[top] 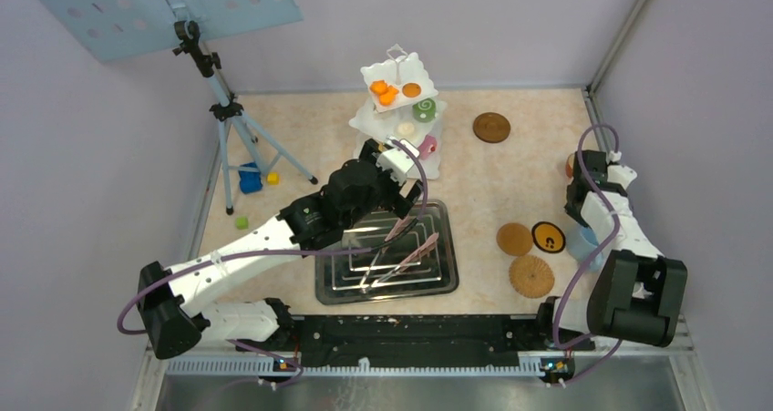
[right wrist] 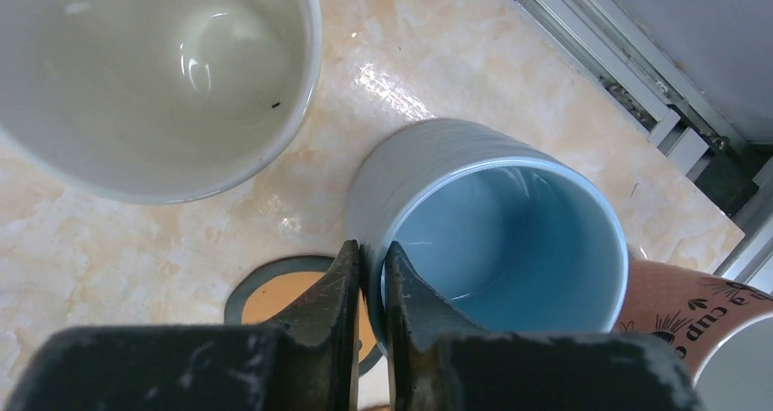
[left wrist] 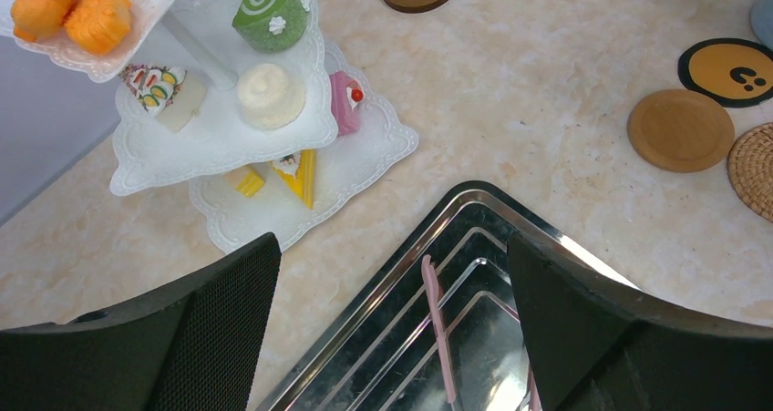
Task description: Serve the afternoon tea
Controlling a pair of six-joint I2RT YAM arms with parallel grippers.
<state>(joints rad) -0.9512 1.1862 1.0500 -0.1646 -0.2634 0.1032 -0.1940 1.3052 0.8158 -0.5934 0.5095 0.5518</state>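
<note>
The blue mug (right wrist: pixel 510 220), standing on the worktop (right wrist: pixel 137 247), is clamped at its rim by the right end effector (right wrist: pixel 372 274), one finger inside, presumably for transfer to the adjacent coaster (right wrist: pixel 273 292). The left end effector (left wrist: pixel 392 256) is released above the steel tray (left wrist: pixel 465 197), near the three-tier stand (left wrist: pixel 219 138).

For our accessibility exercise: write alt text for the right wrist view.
The right gripper pinches the wall of a blue mug, one finger inside the rim. A pale mug and a brown mug stand close by on the marbled table.
</note>
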